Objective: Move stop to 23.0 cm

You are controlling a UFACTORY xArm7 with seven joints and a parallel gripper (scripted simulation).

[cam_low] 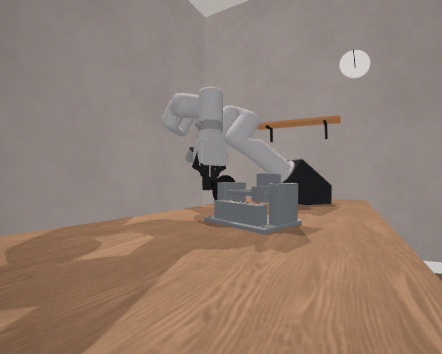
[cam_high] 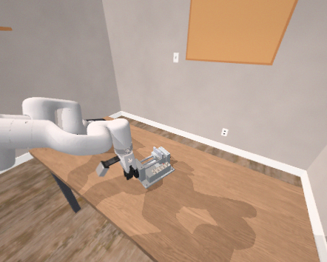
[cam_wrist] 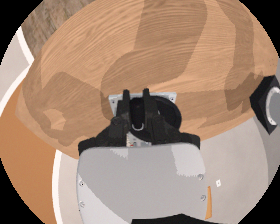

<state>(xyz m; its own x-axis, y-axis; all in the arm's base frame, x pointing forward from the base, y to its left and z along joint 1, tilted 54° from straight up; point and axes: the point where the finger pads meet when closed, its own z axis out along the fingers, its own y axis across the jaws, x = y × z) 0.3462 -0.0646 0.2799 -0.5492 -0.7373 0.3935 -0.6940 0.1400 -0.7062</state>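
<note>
The black handwheel, a round disc (cam_low: 226,179) (cam_wrist: 170,116), is at the near end of the grey box-framed fixture (cam_high: 147,179) (cam_low: 240,213) (cam_wrist: 170,96) on the brown wooden table (cam_high: 277,222) (cam_low: 285,300) (cam_wrist: 161,30). And here the black two-fingered gripper (cam_high: 132,175) (cam_low: 210,185) (cam_wrist: 136,97) is closed down narrow on the wheel's dark crank knob (cam_wrist: 137,106), which sits between the fingers with the disc off to one side in the wrist view.

The step in hand looks to be the winding of the stop. A round path about the wheel's hub is wanted, with the knob carried at one constant radius; if the path is cut straight, the knob could be dragged out of the fingers or the wheel jammed. The grip should be kept just firm enough for the knob to be turned within it.

Now the setting: the pale grey block on the rails (cam_high: 157,155) (cam_low: 261,193) is probably the stop, but its reading cannot be made out. The last part should be taken slowly, the mark settled at 23.0, and only then the fingers opened wide and backed straight off, so that the wheel is not nudged.
</note>
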